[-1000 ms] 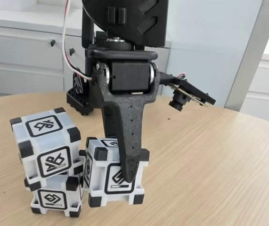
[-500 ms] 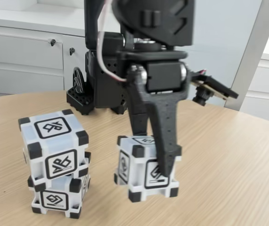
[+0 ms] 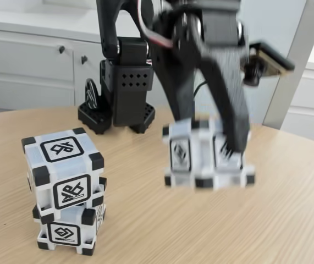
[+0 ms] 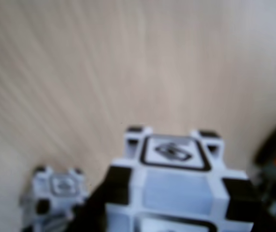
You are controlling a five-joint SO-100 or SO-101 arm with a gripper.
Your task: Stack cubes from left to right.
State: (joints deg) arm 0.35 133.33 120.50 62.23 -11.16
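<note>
The gripper (image 3: 231,144) is clamped on a cube (image 3: 207,155) and holds it clear of the wooden table (image 3: 277,220), to the right of the two-cube stack (image 3: 65,190) in the fixed view. The held cube and arm look blurred. In the wrist view the cube (image 4: 176,193) sits close below the camera, with the stack (image 4: 55,195) small at lower left. The stack's top cube (image 3: 63,168) sits slightly twisted on the bottom cube (image 3: 67,228), so an off-centre or hard placement could topple it; a loose grip could also drop the cube on the way across.
</note>
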